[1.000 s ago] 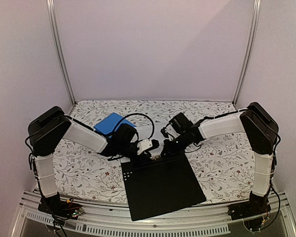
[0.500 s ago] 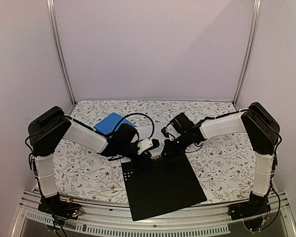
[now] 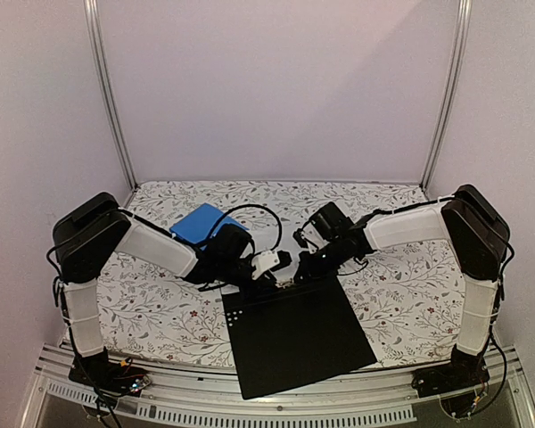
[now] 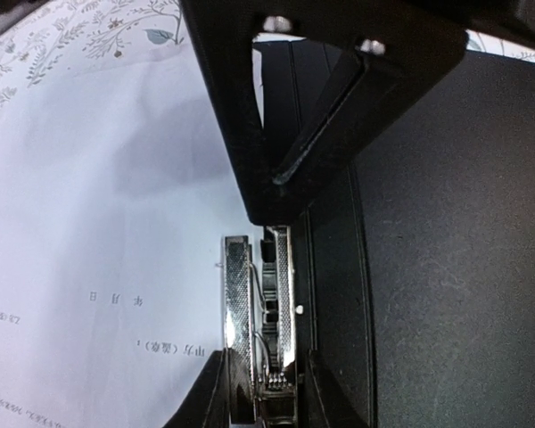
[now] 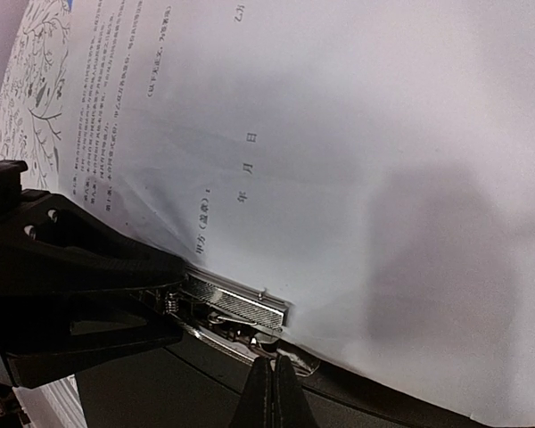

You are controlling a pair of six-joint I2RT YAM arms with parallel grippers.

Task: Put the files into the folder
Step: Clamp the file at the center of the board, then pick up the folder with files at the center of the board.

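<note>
The folder (image 3: 294, 334) lies open at the near middle of the table, showing only its black inside; the teal cover is hidden. The files show in the left wrist view (image 4: 98, 223) and right wrist view (image 5: 357, 134) as white sheets with black text, their edge at the metal clip (image 4: 259, 303). My left gripper (image 3: 281, 267) is shut on the clip, one finger on each side of it (image 4: 267, 357). My right gripper (image 3: 301, 267) is shut and empty, its tips (image 5: 272, 367) touching the clip's lower part (image 5: 236, 308). The sheets are partly visible in the top view.
A smaller plain blue folder (image 3: 199, 223) lies behind the left arm on the floral cloth (image 3: 401, 285). The two grippers are nearly touching over the folder's far edge. The folder's near edge overhangs the table's front rail (image 3: 250, 412).
The black folder has shifted slightly to the right. Both grippers stay at the clip, the right arm a little further right.
</note>
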